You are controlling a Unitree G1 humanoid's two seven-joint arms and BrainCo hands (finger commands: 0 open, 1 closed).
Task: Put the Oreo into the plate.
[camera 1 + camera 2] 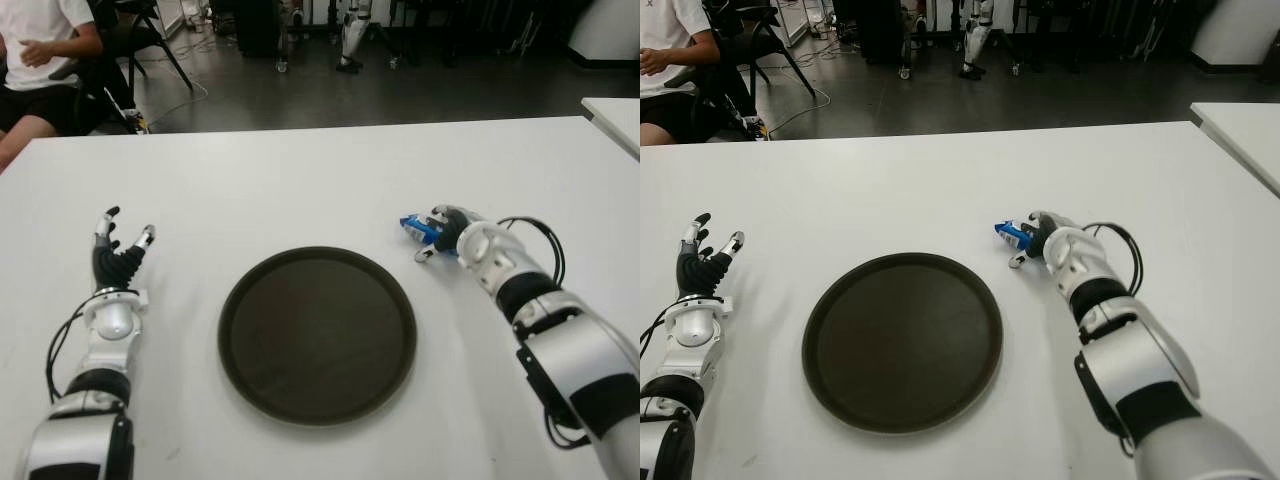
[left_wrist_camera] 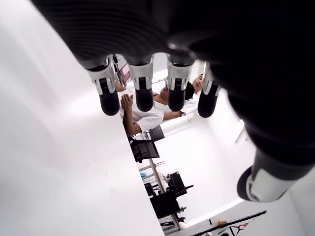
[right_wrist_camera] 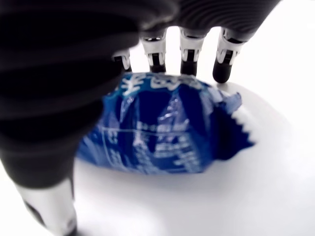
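Here the Oreo (image 3: 162,125), a small blue packet with a crimped end, lies on the white table (image 1: 300,180) just beyond the far right edge of the plate (image 1: 317,335), outside its rim. We have our right hand (image 1: 447,235) lowered over it: in the right wrist view the fingers (image 3: 188,54) reach past the far side of the wrapper with their tips at its edge, the thumb (image 3: 47,206) comes down on the near side, and the palm covers the top. The fingers are curled around the packet, but we cannot tell whether they press it firmly; the packet sits on the table under them.

The plate is a round dark tray with a low rim, flat on the table in front of us and between our two arms, with nothing on it.

Our left hand (image 1: 117,255) shows to the left of the plate, well apart from it, fingers (image 2: 143,91) straight and spread, holding nothing.

Beyond the far left corner of the table a person (image 1: 40,60) in a white shirt sits on a chair (image 1: 130,40). Further back, across the dark floor, the legs of another robot (image 1: 352,40) stand.
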